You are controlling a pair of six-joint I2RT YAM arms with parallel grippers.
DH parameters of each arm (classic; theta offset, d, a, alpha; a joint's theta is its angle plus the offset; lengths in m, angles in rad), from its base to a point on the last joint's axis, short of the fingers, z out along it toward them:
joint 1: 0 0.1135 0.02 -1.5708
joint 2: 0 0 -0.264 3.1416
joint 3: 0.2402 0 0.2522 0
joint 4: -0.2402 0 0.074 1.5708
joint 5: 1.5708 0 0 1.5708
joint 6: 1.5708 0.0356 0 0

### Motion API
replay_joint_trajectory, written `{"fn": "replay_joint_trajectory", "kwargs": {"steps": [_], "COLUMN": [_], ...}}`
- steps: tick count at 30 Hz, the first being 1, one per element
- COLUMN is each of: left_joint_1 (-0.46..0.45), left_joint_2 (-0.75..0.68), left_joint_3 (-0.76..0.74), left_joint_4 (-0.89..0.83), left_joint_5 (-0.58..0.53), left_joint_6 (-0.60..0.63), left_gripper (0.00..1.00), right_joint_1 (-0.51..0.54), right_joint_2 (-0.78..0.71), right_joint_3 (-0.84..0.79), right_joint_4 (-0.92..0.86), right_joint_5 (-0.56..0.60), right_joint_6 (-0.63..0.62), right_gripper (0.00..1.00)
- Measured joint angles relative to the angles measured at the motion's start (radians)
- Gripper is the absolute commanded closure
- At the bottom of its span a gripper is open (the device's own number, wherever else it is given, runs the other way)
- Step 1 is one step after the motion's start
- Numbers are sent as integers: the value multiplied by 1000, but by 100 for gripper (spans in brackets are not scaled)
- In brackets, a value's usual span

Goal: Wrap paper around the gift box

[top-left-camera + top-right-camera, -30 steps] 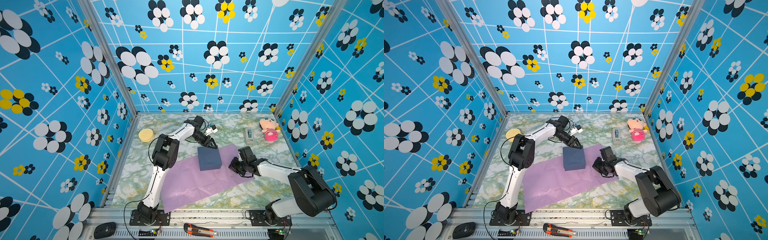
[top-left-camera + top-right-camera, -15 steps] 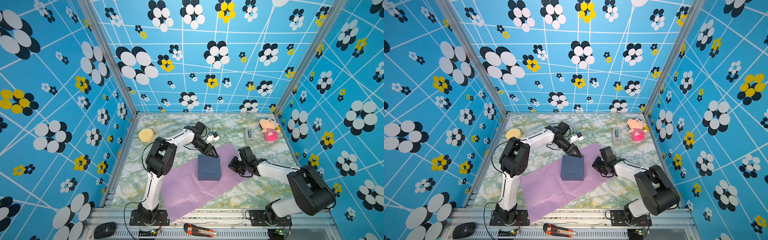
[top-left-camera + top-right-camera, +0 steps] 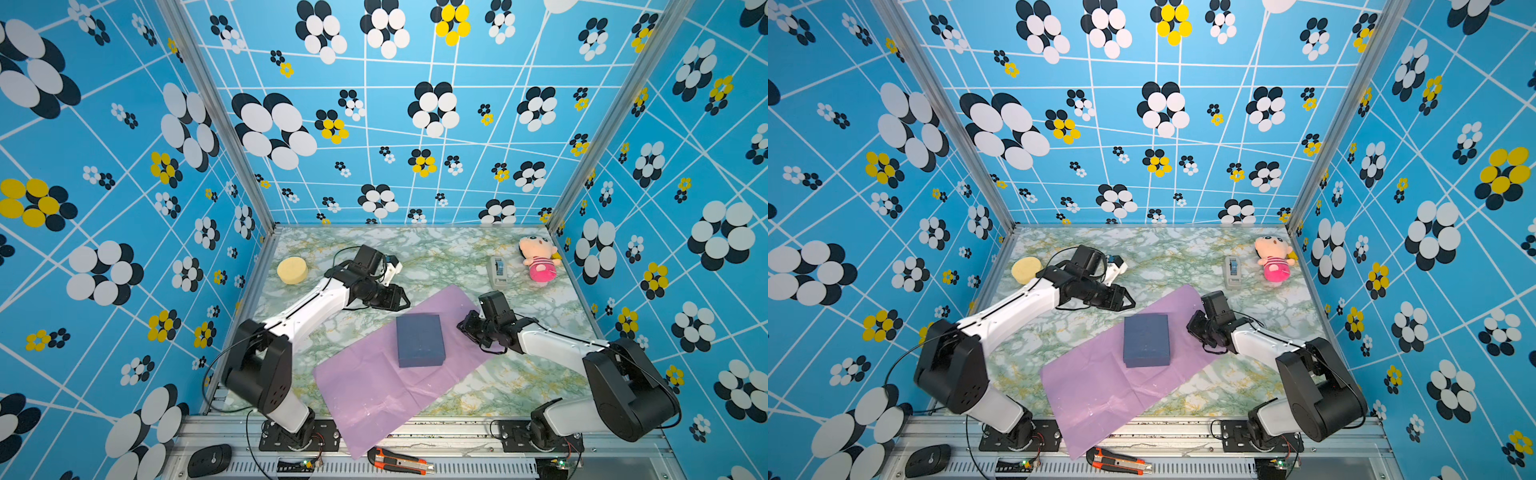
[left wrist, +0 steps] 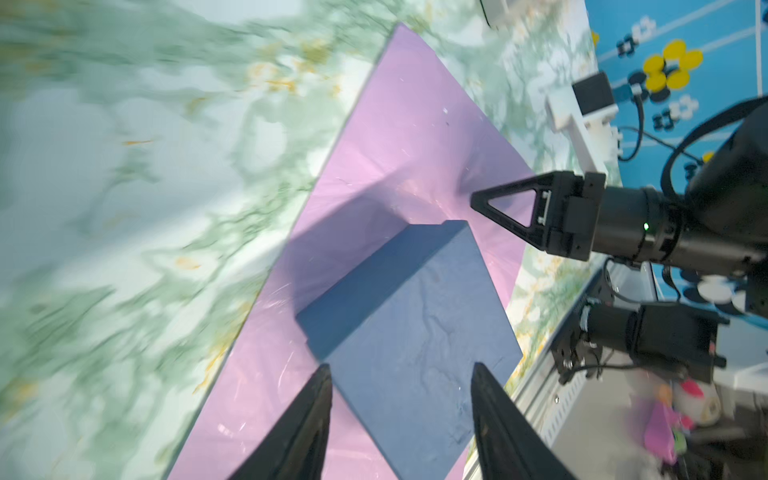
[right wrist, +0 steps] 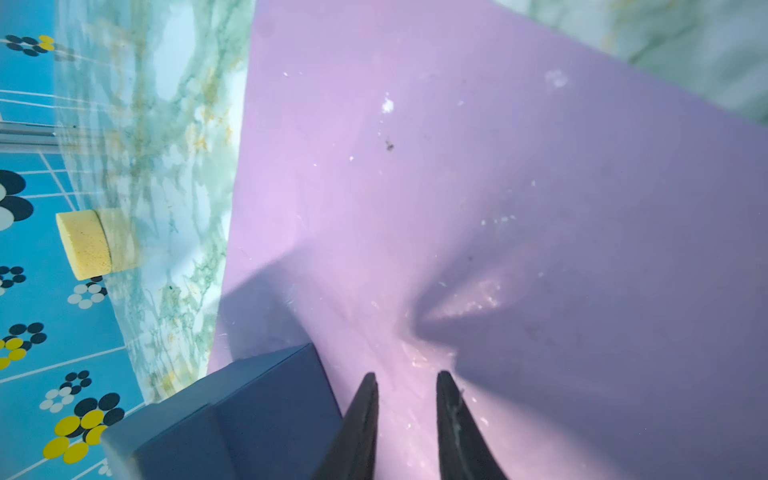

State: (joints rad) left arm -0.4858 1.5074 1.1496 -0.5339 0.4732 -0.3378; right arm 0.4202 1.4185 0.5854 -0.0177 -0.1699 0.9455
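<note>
gift box [image 3: 419,340] flat on the paper [image 3: 374,390], nearer its far end; sheet's near corner overhangs the table [image 3: 457,257] front; left gripper [image 4: 401,370] half open, empty, above box's far edge; right gripper [image 5: 407,376] narrowly parted, tips at paper beside box (nothing pinched, I think); risk: dragging tips pucker or tear thin sheet, shifting box.

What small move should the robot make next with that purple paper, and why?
Probably the right gripper should close on the paper beside the gift box and lift it over the box: the box sits uncovered on the sheet, and those jaws stand slightly apart just over a pucker there.
</note>
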Motion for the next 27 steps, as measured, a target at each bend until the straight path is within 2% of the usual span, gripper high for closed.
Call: {"fn": "replay_joint_trajectory", "kwargs": {"steps": [5,8,12,20,27], "left_joint_1": [-6,-10,-10,18,76], "left_joint_2": [-192,-220,-198,-46,63], "left_joint_3": [-231,-344,-438,-450,-367], "left_joint_4": [-5,-2,19,123,198], "left_joint_5": [-113,-142,-160,-175,-167], "left_joint_6": [-221,-319,-389,-414,-391], "left_gripper": [51,52,53,53,53], "right_joint_1": [0,5,5,-13,-43], "right_joint_2": [-7,6,47,120,119], "right_joint_3": [13,27,37,32,31], "right_joint_4": [27,46,62,82,87], "right_joint_5": [-46,-69,-75,-68,-35], "right_joint_6": [-26,-37,-42,-25,-17], "right_gripper": [72,73,74,76,76]}}
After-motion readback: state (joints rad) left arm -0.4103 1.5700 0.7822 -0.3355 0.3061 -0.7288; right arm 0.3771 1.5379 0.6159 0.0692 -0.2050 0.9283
